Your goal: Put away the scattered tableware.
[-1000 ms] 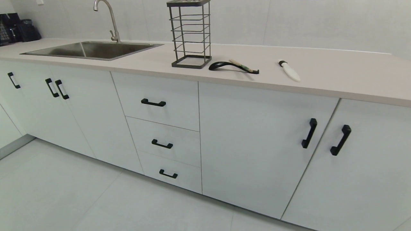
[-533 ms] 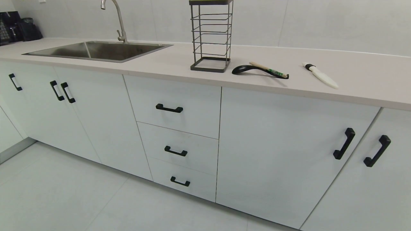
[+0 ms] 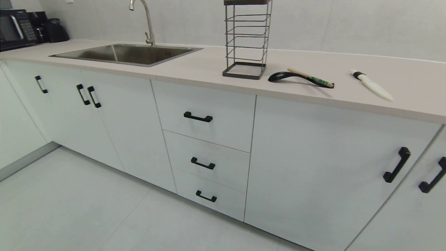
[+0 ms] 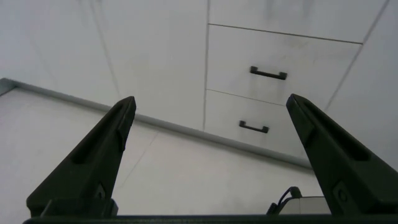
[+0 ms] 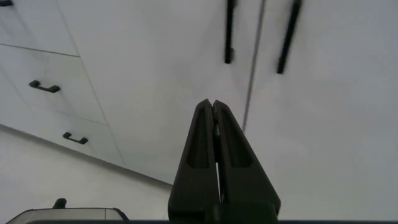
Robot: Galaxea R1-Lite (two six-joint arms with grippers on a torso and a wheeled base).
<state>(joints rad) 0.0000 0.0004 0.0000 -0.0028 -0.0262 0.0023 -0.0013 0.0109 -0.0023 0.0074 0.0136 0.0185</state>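
On the pale countertop point(image 3: 209, 68) lie a black ladle point(image 3: 296, 76), a wooden-handled utensil with a green band point(image 3: 310, 77) crossing over it, and a white knife with a black collar point(image 3: 371, 85) farther right. A black wire rack point(image 3: 246, 38) stands upright just left of the ladle. My left gripper point(image 4: 208, 112) is open, held low in front of the drawers point(image 4: 267, 74) with nothing between its fingers. My right gripper point(image 5: 215, 109) is shut and empty, facing the white cabinet doors point(image 5: 155, 74) and their black handles point(image 5: 229, 31).
A steel sink point(image 3: 129, 54) with a tall faucet point(image 3: 146, 21) is set into the counter at left. A black microwave point(image 3: 15, 29) and a dark appliance point(image 3: 55, 30) stand at the far left. Below are white cabinets with three stacked drawers point(image 3: 205, 146). Grey floor point(image 3: 69, 209) lies in front.
The whole head picture has shifted rightward across the frames, so the camera has turned left; the microwave has come into sight. The tableware lies as before.
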